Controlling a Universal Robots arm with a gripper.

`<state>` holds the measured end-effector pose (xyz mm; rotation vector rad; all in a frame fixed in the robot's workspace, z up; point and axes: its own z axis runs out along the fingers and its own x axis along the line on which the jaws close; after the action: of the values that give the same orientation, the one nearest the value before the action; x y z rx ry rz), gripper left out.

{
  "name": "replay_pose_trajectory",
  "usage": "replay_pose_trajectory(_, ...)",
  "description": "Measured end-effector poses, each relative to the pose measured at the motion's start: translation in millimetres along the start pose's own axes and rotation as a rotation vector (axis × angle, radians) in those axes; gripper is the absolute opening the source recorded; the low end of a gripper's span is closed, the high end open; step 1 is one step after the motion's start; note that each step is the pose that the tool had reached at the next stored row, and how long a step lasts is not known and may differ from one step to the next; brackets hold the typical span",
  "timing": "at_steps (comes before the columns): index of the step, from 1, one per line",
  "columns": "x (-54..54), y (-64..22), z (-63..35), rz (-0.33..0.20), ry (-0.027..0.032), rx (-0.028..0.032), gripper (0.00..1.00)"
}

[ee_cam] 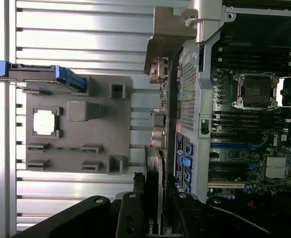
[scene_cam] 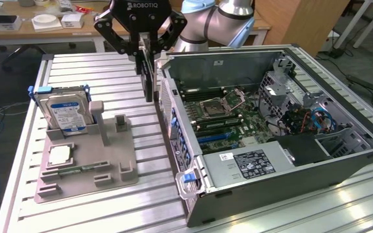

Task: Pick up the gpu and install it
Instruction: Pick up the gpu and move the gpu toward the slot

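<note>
While my hand (scene_cam: 147, 48) hangs over the slatted metal table (scene_cam: 95, 73), its fingers are drawn in partway and clamped on the gpu (scene_cam: 149, 80). I pinch the thin dark card by its upper end, so that it hangs upright and edge-on below me. It sits in the air just outside the open computer case (scene_cam: 342, 160), near that case's wall on the exterior view's left, and not inside it. Its lower end clears the table. From my wrist, the gpu (ee_cam: 155, 191) runs away from my hand (ee_cam: 154, 210) alongside the case wall, with silvery metal showing at its far end. Within the case, the motherboard (scene_cam: 228, 116) lies exposed. On the exterior view's left of the card, well apart from it, a grey holder (scene_cam: 109, 160) rests on the table. A hard drive (scene_cam: 66, 109) with a blue-and-white label stands upright in it, a square silver chip (scene_cam: 60, 154) lies flat in a recess, and a narrow green memory strip (scene_cam: 76, 170) stands on its long edge.
</note>
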<state>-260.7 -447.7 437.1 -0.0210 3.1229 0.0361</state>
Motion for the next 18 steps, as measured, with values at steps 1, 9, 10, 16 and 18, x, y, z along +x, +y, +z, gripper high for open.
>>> replay_pose_trajectory(1,-0.9,0.0,0.0,0.0,0.0,0.0,0.27)
replay_pose_trajectory(9,-7.4,-0.1,0.2,-0.001,0.0,-0.0001,0.27)
replay_pose_trajectory(10,-8.1,-0.1,0.1,-0.001,0.0001,0.0,0.27)
replay_pose_trajectory(16,-12.7,-0.2,0.2,-0.002,0.0001,0.0,0.27)
replay_pose_trajectory(18,-14.5,-0.2,0.2,-0.002,0.0001,0.0,0.27)
